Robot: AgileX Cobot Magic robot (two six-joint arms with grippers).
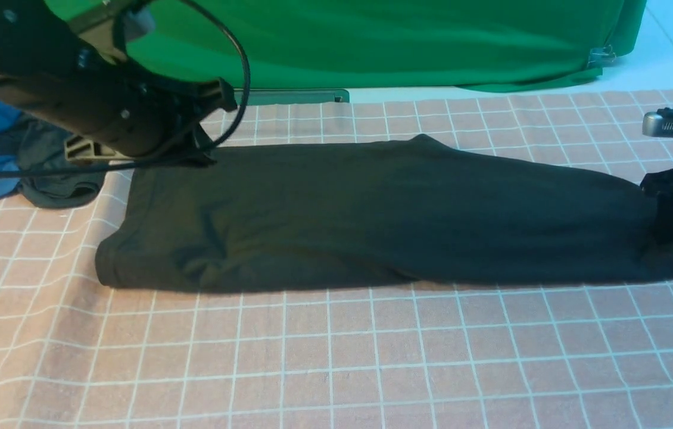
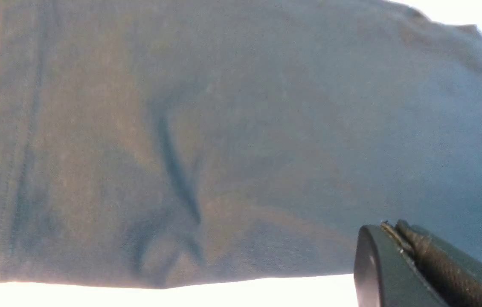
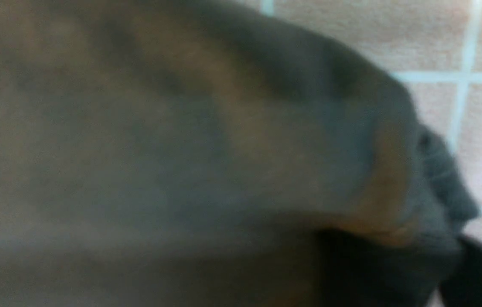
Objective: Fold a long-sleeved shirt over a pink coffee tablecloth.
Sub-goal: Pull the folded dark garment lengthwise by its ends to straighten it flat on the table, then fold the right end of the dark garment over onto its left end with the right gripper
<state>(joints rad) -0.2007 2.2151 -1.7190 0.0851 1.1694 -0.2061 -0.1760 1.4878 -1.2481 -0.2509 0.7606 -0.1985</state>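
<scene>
Shirt [image 1: 372,220]: black, gathered into one long band, lying flat on the tablecloth [image 1: 336,357]. Its long axis runs left to right across our front view.
Left jaws: together, raised over the band's left part. No cloth is pinched between them.
Right jaws: down on the band's right end. We cannot tell whether they are apart or clamped, the wrist view being blurred.
One pair stands at each end, the right one nearer the cloth. We judge the next fold crosses the long axis, end toward end.

surface: pink grid tablecloth [image 1: 336,357] | centre: black shirt [image 1: 372,220], folded long | left edge: garment heap [image 1: 56,185]
</scene>
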